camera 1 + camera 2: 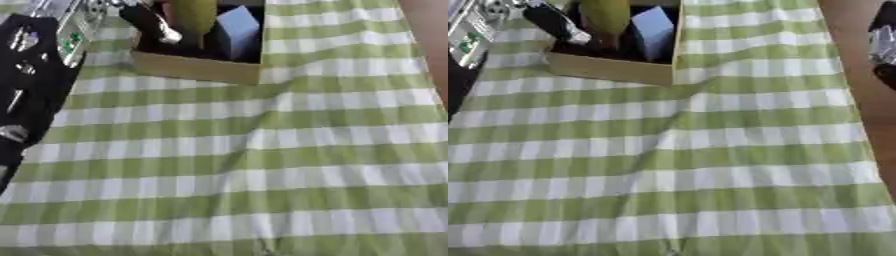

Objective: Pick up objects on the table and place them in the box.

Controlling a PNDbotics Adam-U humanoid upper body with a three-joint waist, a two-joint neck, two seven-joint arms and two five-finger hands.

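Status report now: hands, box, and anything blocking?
Left hand reaching into box, fingers unclear. Right hand at right edge, fingers unclear. Yellow-green object and pale blue block inside. Checked cloth unobstructed.

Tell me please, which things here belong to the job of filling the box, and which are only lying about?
Belong to the job:
- box
- yellow-green object in the box
- pale blue block in the box
- left hand, reaching into the box

Only lying about:
- green checked tablecloth
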